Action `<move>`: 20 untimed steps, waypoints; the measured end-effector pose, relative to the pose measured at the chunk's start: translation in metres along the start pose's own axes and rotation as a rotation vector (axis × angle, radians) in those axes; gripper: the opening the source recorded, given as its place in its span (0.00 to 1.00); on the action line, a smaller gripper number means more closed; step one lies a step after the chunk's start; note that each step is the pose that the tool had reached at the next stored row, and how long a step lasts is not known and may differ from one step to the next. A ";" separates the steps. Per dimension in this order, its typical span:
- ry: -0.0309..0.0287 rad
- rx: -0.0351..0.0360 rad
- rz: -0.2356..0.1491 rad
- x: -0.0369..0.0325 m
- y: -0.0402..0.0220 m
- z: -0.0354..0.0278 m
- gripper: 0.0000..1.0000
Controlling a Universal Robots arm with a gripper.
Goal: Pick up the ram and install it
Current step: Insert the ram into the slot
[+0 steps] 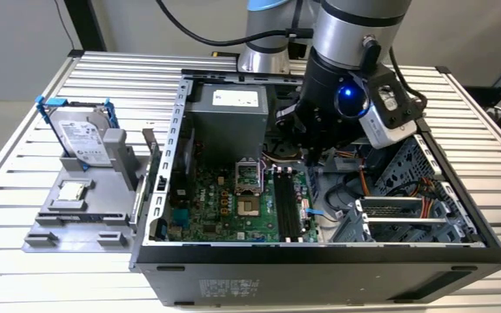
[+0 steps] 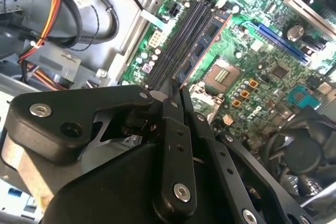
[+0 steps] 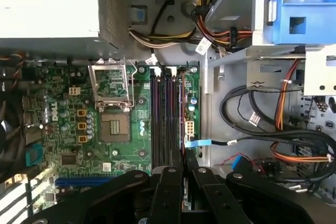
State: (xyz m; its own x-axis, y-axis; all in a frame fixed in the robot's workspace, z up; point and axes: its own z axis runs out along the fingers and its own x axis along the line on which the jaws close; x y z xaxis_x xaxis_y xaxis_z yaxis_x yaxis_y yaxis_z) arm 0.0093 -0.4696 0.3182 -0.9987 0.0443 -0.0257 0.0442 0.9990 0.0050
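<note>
Here, insertion step: gripper [image 2: 176, 95] clamped narrow on ram [image 2: 202, 48], edge-down over black slots [image 3: 160, 114]; seating likely calls for edge parallel with slot.

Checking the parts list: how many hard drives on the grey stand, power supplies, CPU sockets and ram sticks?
hard drive: 1
power supply: 1
CPU socket: 1
ram: 2, one in the gripper and one on the grey stand
Total: 5

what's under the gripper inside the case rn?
The ram, clamped in the gripper, sits over the long black slots. The gripper covers part of it, and it's not seated.
</note>
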 end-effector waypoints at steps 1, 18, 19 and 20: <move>0.0000 0.0003 0.006 0.0005 0.0000 0.0017 0.00; -0.0043 0.0000 0.021 0.0017 0.0055 0.0278 0.00; -0.0044 -0.0001 0.016 0.0017 0.0058 0.0296 0.00; -0.0044 0.0001 0.015 0.0017 0.0058 0.0313 0.00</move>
State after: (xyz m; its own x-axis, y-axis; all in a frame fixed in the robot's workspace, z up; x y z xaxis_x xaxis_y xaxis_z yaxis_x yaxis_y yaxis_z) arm 0.0086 -0.4636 0.2868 -0.9978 0.0592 -0.0300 0.0591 0.9982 0.0053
